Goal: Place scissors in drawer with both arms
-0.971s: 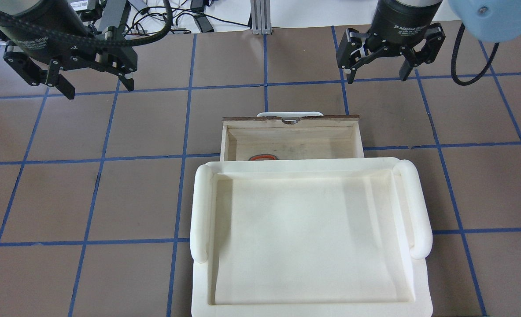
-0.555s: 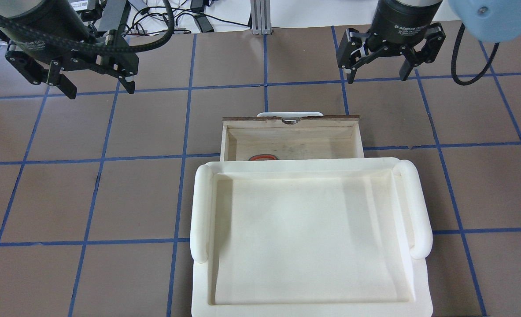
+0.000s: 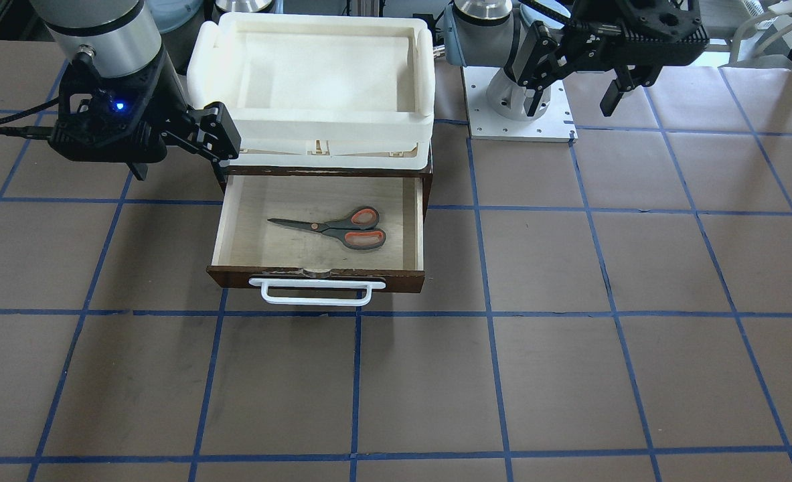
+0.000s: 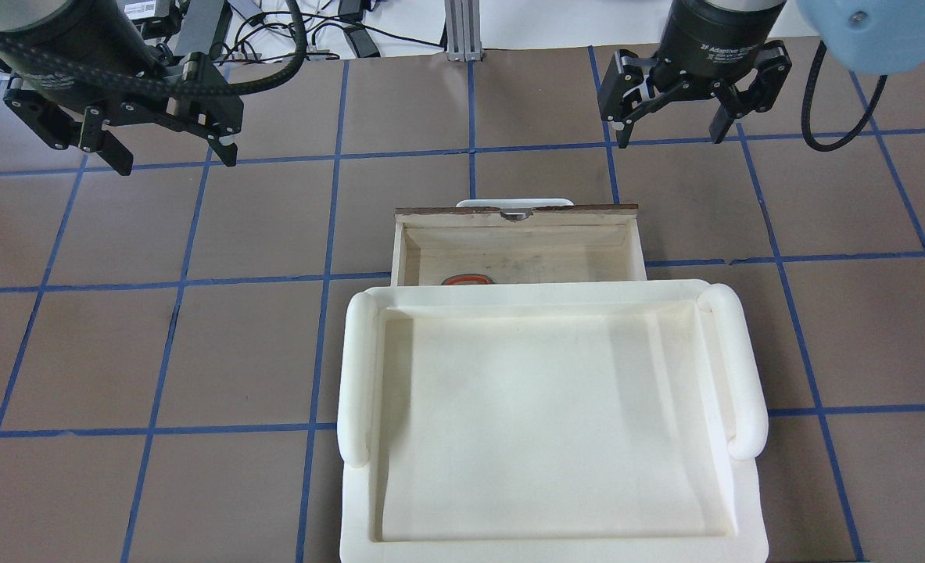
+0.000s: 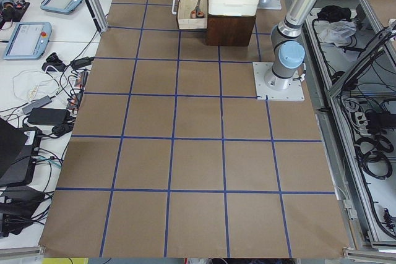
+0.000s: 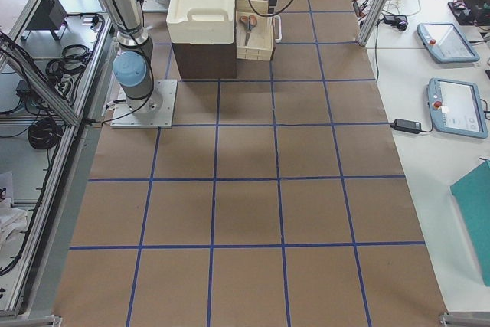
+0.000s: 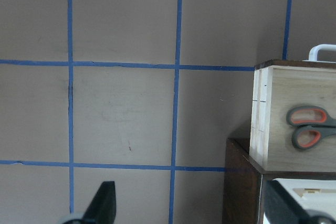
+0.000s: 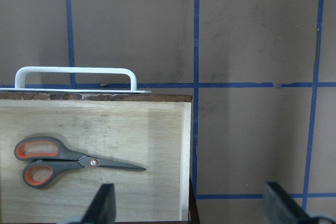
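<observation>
The scissors [image 3: 342, 229] lie flat inside the open drawer [image 3: 419, 221], blades towards the robot's right. They also show in the right wrist view [image 8: 58, 162] and the left wrist view [image 7: 307, 128]. In the overhead view only an orange loop [image 4: 468, 280] shows under the tray's edge. The drawer is pulled out, with its white handle [image 3: 315, 292] at the front. My left gripper [image 4: 174, 160] is open and empty, above the table to the drawer's left. My right gripper [image 4: 671, 139] is open and empty, beyond the drawer's right corner.
A white foam tray [image 4: 356, 367] sits on top of the dark cabinet [image 7: 239, 182] and hides the drawer's back part from above. The brown table has a blue tape grid. The left arm's base plate [image 3: 519, 127] lies beside the cabinet.
The left gripper has not moved. The right gripper, the drawer and the scissors have not moved.
</observation>
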Available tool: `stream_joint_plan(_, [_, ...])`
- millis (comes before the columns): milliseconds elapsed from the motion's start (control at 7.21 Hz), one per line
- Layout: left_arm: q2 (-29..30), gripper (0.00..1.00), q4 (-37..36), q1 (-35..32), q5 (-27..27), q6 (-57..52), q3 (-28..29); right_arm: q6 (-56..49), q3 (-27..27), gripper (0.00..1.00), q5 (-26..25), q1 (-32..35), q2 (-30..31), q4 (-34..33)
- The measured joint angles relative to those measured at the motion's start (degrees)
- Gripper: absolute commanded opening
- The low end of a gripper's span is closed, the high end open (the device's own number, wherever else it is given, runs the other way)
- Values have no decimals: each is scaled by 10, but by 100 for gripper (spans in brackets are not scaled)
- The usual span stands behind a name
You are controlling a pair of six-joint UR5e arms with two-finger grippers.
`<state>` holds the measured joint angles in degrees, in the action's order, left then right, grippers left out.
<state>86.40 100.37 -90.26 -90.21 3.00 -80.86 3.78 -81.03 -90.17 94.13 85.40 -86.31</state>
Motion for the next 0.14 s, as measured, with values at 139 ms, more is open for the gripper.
stream_joint_plan(139, [0,100,0,0,0,0,0,0,0,100,0,0,3,4])
